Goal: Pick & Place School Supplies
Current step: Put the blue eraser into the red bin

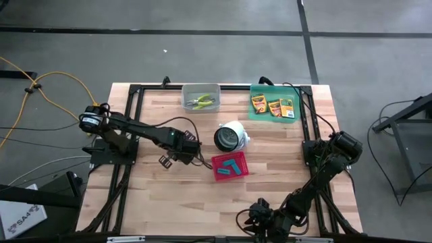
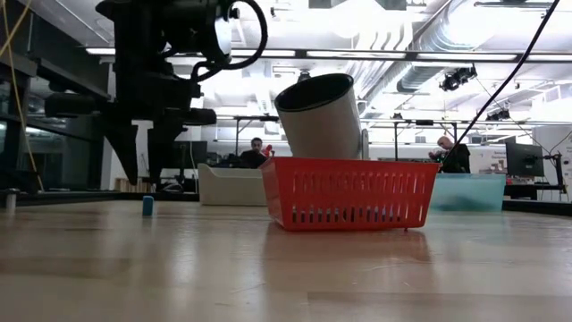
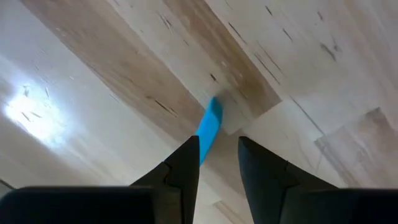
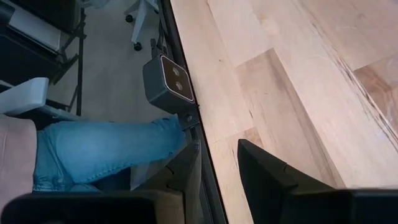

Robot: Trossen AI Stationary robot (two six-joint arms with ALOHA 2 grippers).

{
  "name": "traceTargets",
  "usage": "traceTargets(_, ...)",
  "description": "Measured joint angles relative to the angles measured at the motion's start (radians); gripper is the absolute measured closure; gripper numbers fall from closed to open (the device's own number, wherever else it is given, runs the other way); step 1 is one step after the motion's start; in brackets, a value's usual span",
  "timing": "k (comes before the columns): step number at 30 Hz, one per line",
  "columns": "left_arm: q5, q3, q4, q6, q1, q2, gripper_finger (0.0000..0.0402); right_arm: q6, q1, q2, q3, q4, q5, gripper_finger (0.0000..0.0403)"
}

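A small light-blue block (image 3: pixel 210 124) lies on the bare wood left of the red basket (image 1: pixel 229 167). My left gripper (image 3: pixel 218 142) hangs open just above it, pointing down, one finger on either side of the block's near end. In the low view the block (image 2: pixel 147 206) sits on the table below the fingertips of my left gripper (image 2: pixel 145 177). More blue blocks lie in the basket. Plier-like tools (image 1: pixel 201 102) lie in the grey bin, and crayon boxes (image 1: pixel 273 106) lie on the green tray. My right gripper (image 4: pixel 217 146) waits open at the table's near edge.
A white cylinder (image 1: pixel 231 136) lies tilted just behind the basket. The grey bin (image 1: pixel 200 90) and the green tray (image 1: pixel 260 113) stand along the far edge. A small camera (image 4: pixel 168 84) is fixed at the near edge, with a person's leg (image 4: pixel 106 152) beyond it.
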Motion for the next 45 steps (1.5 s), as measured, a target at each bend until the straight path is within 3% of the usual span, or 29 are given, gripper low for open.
traceTargets(19, -0.031, -0.001, 0.019, 0.055, 0.003, 0.075, 0.0299, 0.0, 0.0, 0.0, 0.0, 0.008, 0.0, 0.0306)
traceTargets(45, -0.028, -0.001, 0.023, 0.03, -0.009, 0.077, 0.0299, 0.0, 0.0, 0.0, 0.0, 0.01, 0.0, 0.0306)
